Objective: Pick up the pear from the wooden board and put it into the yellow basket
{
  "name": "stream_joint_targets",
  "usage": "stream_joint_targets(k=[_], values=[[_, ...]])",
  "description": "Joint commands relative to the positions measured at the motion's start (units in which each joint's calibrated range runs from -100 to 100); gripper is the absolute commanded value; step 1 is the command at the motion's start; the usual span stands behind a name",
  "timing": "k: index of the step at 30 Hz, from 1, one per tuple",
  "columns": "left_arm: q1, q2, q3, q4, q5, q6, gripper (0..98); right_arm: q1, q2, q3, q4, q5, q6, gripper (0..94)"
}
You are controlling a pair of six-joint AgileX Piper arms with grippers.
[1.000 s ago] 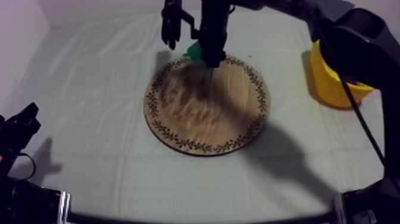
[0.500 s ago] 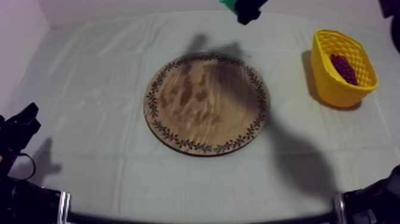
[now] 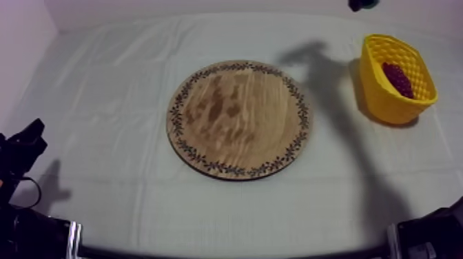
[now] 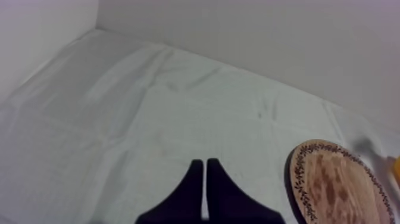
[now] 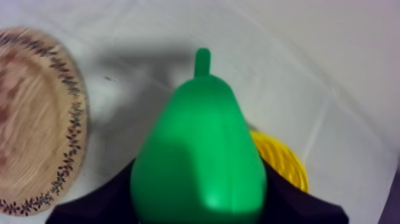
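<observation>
A green pear (image 5: 199, 155) is high off the table, and my right gripper (image 5: 199, 199) is shut on it, a black finger (image 5: 110, 199) at each side. The pear hangs between the round wooden board (image 5: 36, 119) and the yellow basket (image 5: 284, 162), which peeks out behind it. From above, the right gripper (image 3: 361, 4) is a dark shape at the far edge, up and left of the basket (image 3: 413, 62). The board (image 3: 238, 118) lies bare mid-table. My left gripper (image 3: 24, 148) rests at the near left, its fingers (image 4: 193, 187) together as a narrow wedge.
A dark red bunch of grapes (image 3: 395, 77) lies inside the basket. The right arm's shadow falls on the cloth between board and basket. Wrinkled grey-white cloth (image 4: 149, 119) stretches out ahead of the left gripper, with the board's rim (image 4: 297, 179) beside it.
The right arm has lifted the pear off the board's far rim and carried it up and right toward the basket. The board is now bare. The left arm has not moved.
</observation>
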Motion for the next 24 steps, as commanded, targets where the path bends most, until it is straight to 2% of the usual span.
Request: stream_joint_targets(k=[1,12,18,21,24], values=[[0.00,0.00,0.00,-0.02,-0.01,0.01,0.1,2.44,-1.36,2.77,0.41,-0.38,-2.88,41.1],[0.00,0.00,0.00,-0.02,-0.01,0.01,0.1,9.00,-3.87,14.13,1.82,-4.26,-10.74,43.0],[0.00,0.00,0.00,-0.02,-0.01,0.01,0.1,9.99,-3.25,20.13,2.13,-6.91,-12.34,46.0],[0.00,0.00,0.00,-0.02,-0.01,0.01,0.1,10.11,-2.35,22.37,1.87,-8.22,-12.28,51.1],[0.00,0.00,0.00,-0.02,-0.01,0.01,0.1,10.15,-1.26,24.20,1.31,-9.20,-11.24,61.0]])
